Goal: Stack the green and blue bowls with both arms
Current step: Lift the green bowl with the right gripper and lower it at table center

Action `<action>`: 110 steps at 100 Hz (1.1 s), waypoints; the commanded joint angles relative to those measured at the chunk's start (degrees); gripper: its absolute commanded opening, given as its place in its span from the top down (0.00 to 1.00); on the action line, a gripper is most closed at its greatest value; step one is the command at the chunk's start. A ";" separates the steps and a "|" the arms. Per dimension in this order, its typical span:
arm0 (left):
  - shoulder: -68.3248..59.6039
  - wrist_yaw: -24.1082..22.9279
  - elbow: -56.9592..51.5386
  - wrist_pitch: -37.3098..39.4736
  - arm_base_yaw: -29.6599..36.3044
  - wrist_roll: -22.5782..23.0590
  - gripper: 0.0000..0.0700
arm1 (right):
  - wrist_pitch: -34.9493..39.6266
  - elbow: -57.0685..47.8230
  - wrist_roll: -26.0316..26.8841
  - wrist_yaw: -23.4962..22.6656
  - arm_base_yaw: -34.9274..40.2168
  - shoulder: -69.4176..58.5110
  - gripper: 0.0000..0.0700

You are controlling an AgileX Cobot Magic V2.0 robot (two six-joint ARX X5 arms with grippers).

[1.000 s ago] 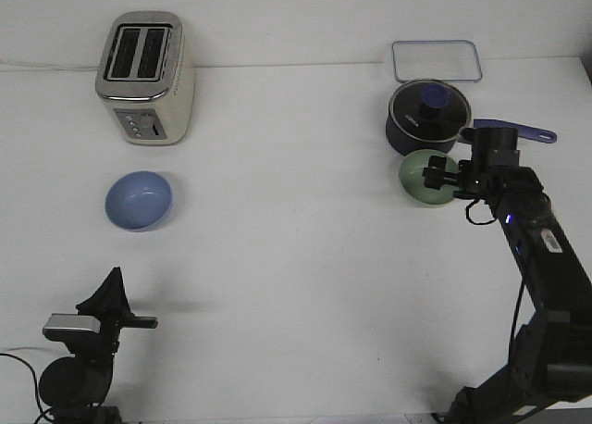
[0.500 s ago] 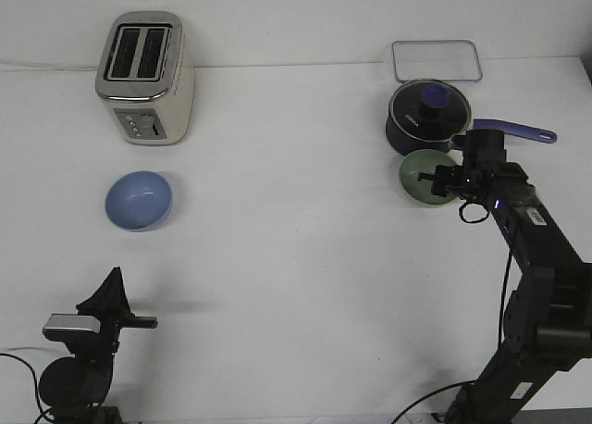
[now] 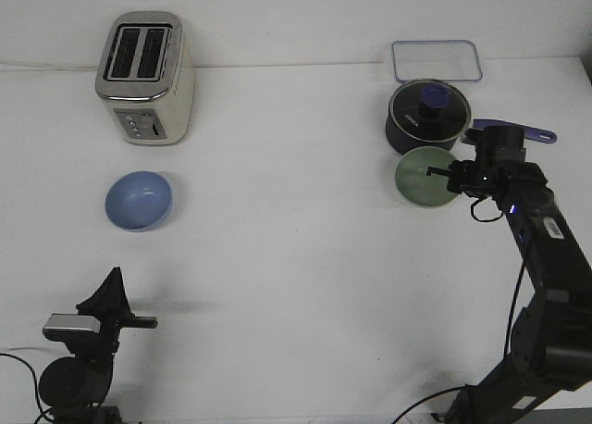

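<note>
The right gripper point(image 3: 437, 172) reaches over the pale sage green glossy bowl's point(image 3: 421, 179) rim; whether it is clamped is unclear. Likely light, stiff, slippery: pinch the rim firmly.

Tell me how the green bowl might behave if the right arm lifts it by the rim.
The green bowl looks glossy, so it may slip between the fingers of the right gripper. It seems rigid and small, probably light. Gripped at one edge, it could tilt, and it sits close to the saucepan, so a nudge might bump that.
</note>
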State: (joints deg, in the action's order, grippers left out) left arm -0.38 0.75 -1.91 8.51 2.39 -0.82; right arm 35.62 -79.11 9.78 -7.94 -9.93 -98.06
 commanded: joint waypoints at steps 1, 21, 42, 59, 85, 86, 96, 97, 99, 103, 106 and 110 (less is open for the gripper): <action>0.00 -0.15 1.11 0.57 -0.02 -0.13 0.98 | -0.35 -0.94 -0.61 -1.57 -0.22 4.44 1.00; 0.00 -0.15 1.11 0.57 -0.02 -0.13 0.98 | 2.10 -0.92 -0.59 -6.84 1.09 15.89 1.00; 0.00 -0.15 1.11 0.57 -0.02 -0.13 0.98 | 8.22 1.27 -0.61 -7.50 7.58 25.79 1.00; 0.00 -0.15 1.11 0.57 -0.02 -0.13 0.98 | 7.45 8.11 2.60 -7.45 17.86 30.58 1.00; 0.00 -0.15 1.11 0.55 -0.02 -0.17 0.98 | 2.25 18.69 6.29 -5.60 34.67 29.09 1.00; 0.00 -0.15 1.11 0.55 -0.02 -0.17 0.98 | 1.97 18.99 6.47 -5.46 35.26 28.87 1.00; 0.00 -0.15 1.11 0.52 -0.02 -0.17 0.98 | 0.37 20.76 7.04 -4.83 40.22 25.79 1.00; 0.00 -0.15 1.11 0.52 -0.02 -0.17 0.98 | 0.31 20.83 7.06 -4.70 40.57 25.51 1.00; 0.00 -0.15 1.11 0.52 -0.02 -0.15 0.98 | 0.15 21.00 7.08 -4.20 41.29 24.85 1.00; 0.00 -0.15 1.11 0.52 -0.02 -0.15 0.98 | -0.09 21.05 6.99 -3.06 42.56 23.34 1.00; 0.00 -0.15 1.11 0.52 -0.02 -0.15 0.98 | -0.50 21.05 6.99 -2.40 43.30 22.10 1.00; 0.00 -0.15 1.11 0.57 -0.02 -0.17 0.98 | -1.11 21.05 6.99 -2.29 44.09 20.50 1.00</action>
State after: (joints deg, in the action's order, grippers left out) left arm -0.38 0.75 -1.91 8.51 2.39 -0.82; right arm 36.03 -57.80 15.75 -10.74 33.23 -75.31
